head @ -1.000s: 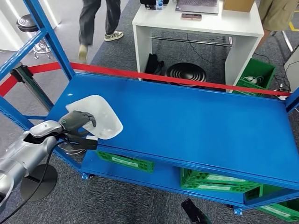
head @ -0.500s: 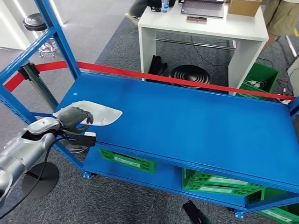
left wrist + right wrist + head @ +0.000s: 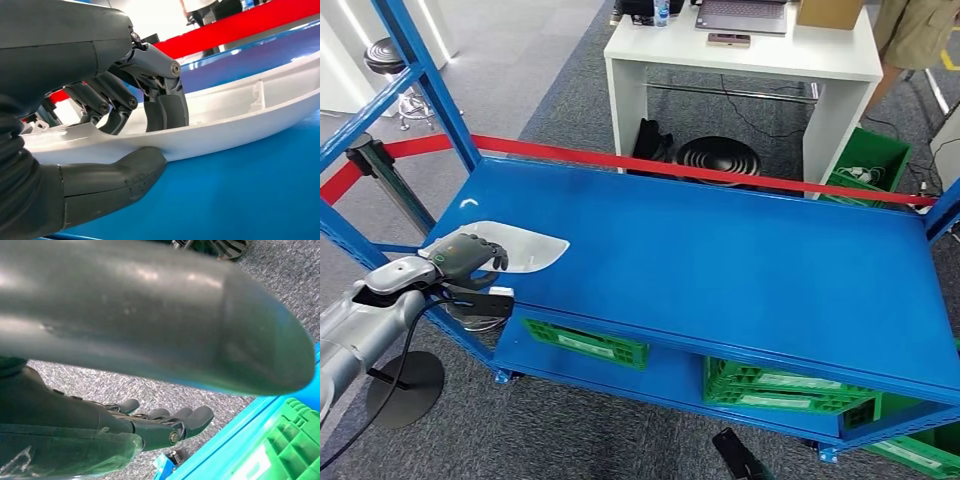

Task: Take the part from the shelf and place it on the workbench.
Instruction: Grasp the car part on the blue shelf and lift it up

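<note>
The part [image 3: 530, 247] is a flat white plastic panel with a pointed end, at the left end of the blue shelf [image 3: 712, 260]. My left hand [image 3: 466, 258] grips its near edge from the shelf's front left corner. In the left wrist view the fingers [image 3: 166, 100] lie on the part [image 3: 241, 112] and the thumb [image 3: 124, 172] presses from beneath. The part's held edge sits a little above the blue surface. My right hand [image 3: 166, 422] hangs over grey carpet with its fingers stretched out and holds nothing.
A red bar [image 3: 682, 170] runs along the shelf's back edge. Blue uprights [image 3: 426, 75] stand at the left. Green crates [image 3: 592, 345] sit on the lower shelf. Behind stands a white table [image 3: 743, 55] with a laptop and a box. A person [image 3: 912, 30] is at top right.
My left hand has drawn the part toward the shelf's left front corner and tipped it, so it now looks thinner. The person walking at the back left has gone from view.
</note>
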Tool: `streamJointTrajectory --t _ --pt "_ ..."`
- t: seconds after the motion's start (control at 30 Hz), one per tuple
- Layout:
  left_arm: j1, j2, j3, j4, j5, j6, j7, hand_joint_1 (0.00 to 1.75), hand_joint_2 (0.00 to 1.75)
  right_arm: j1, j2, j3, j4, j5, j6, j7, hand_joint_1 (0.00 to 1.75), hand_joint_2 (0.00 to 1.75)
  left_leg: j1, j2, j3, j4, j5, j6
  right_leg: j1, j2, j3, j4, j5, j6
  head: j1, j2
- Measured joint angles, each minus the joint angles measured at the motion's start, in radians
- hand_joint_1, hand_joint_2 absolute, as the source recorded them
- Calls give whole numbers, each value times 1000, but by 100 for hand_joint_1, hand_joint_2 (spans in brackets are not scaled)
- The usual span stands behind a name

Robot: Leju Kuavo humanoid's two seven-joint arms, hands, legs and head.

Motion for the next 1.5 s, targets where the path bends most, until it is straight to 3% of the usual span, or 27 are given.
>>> streamJointTrajectory --t 0.1,0.17,0.27,0.3,0.33,0.37,0.43,0.5,0.6,0.67,0.7,0.77,0.83,0.87,0.9,0.97,1.0,1.07,1.17,1.23,1.3,1.33,1.37,1.4,1.47,1.5 --pt "-5 0 0 -1 -2 0 3 175 175 -1 0 1 -1 -1 2 -1 0 0 -2 -1 12 -32 1 10 1 1 -1 -7 3 18 0 0" --pt "-6 -1 0 -3 -6 2 12 175 175 -1 0 2 -1 -3 2 -1 0 0 2 0 16 -38 6 20 0 -3 -12 17 -17 29 2 0" --pt "-3 -6 0 -4 -10 6 25 175 175 0 0 7 -1 -11 1 1 0 0 5 2 17 -41 8 28 -1 -7 -88 190 -107 40 7 0" --pt "-2 -7 0 -4 -10 7 28 175 175 2 0 9 -1 -13 1 1 0 0 5 2 16 -41 9 28 -2 -8 -112 244 -127 42 7 0" --pt "-1 -8 0 -4 -10 7 30 175 175 4 0 10 -1 -14 1 2 0 0 5 2 16 -41 9 28 -2 -8 -122 267 -128 43 7 0" --pt "0 -9 1 -4 -10 7 32 175 175 6 0 12 -1 -15 1 2 0 0 6 2 17 -40 9 27 -4 -8 -113 250 -111 44 7 0" --pt "1 -8 3 -4 -8 7 34 175 175 5 0 15 -1 -15 0 2 0 0 8 1 17 -37 8 20 -9 -9 -48 125 -52 48 7 0" --pt "2 -3 10 -6 -3 6 34 175 175 4 1 18 -1 -16 0 2 0 0 6 -1 14 -33 7 7 -13 -4 6 20 -18 44 7 0" --pt "11 2 22 -9 7 12 34 175 175 4 2 21 -1 -18 0 2 0 0 5 -2 11 -39 14 -10 -10 1 11 1 -12 18 3 0" --pt "24 -2 37 -19 21 37 34 175 175 3 2 24 -2 -23 -2 2 0 0 7 -1 2 -22 -1 -18 -10 0 9 -1 -7 4 1 0" --pt "33 -8 47 -26 32 58 34 175 175 3 2 26 -2 -28 -4 2 0 0 7 0 -15 14 -25 -20 -11 -1 8 -2 -5 -1 -1 0" --pt "58 -30 76 -46 53 108 34 175 175 4 2 28 -2 -36 -8 2 0 0 7 0 -76 142 -90 -23 -10 -2 5 -3 -5 -6 -6 0" --pt "88 -64 105 -71 70 152 34 175 175 8 3 33 -2 -42 -10 1 0 0 7 0 -126 240 -118 -22 -9 -3 2 -2 -4 -7 -7 0" --pt "102 -81 120 -87 80 171 31 175 175 9 3 37 -2 -46 -12 1 0 0 7 0 -127 241 -105 -20 -8 -3 2 -2 -4 -7 -7 0" --pt "113 -98 137 -106 95 193 24 175 175 10 3 40 -2 -50 -14 1 0 0 7 0 -110 204 -76 -18 -8 -3 3 -2 -5 -7 -7 0" --pt "128 -132 180 -152 133 241 -1 175 175 11 3 43 -2 -62 -20 -1 0 0 7 1 -48 79 -13 -13 -6 -2 3 0 -6 -1 -9 0" --pt "132 -153 204 -179 151 261 -13 175 175 11 3 44 -2 -66 -24 -2 0 0 6 0 -24 28 1 -9 -4 -2 1 0 -7 4 -9 0" --pt "141 -191 246 -230 177 287 -29 175 175 12 3 45 -2 -73 -28 -4 0 0 3 0 -6 -16 1 -1 0 -2 -3 -2 -5 17 -9 0" --pt "153 -231 289 -290 196 300 -39 175 175 16 4 48 -2 -74 -30 -4 0 0 4 0 -7 -22 2 18 -4 -4 -11 6 -16 35 -5 0" --pt "154 -249 308 -317 200 303 -40 175 175 16 4 50 -2 -74 -30 -5 0 0 6 1 -7 -23 3 29 -5 -7 -53 92 -63 44 0 0" --pt "158 -262 320 -332 202 305 -41 175 175 18 4 50 -2 -76 -30 -5 0 0 4 2 -6 -23 1 34 -5 -8 -118 223 -115 48 5 0" --pt "162 -267 324 -337 203 305 -41 175 175 19 4 50 -2 -78 -30 -5 0 0 3 1 -6 -23 1 36 -5 -8 -140 262 -122 48 5 0" --pt "166 -271 327 -341 203 305 -41 175 175 21 4 50 -2 -80 -30 -5 0 0 2 1 -5 -23 0 36 -5 -8 -146 266 -110 48 5 0" --pt "169 -273 330 -344 204 305 -42 175 175 21 4 50 -2 -82 -30 -5 0 0 2 1 -3 -22 -2 35 -5 -8 -132 231 -81 47 5 0" --pt "171 -278 336 -352 204 305 -43 175 175 21 4 50 -2 -85 -30 -5 0 0 0 -1 1 -21 -6 30 -6 -9 -71 98 -13 44 6 0" --pt "171 -279 339 -355 204 305 -44 175 175 20 4 50 -2 -85 -30 -5 0 0 -2 -1 1 -20 -8 25 -6 -9 -44 43 6 41 6 0"
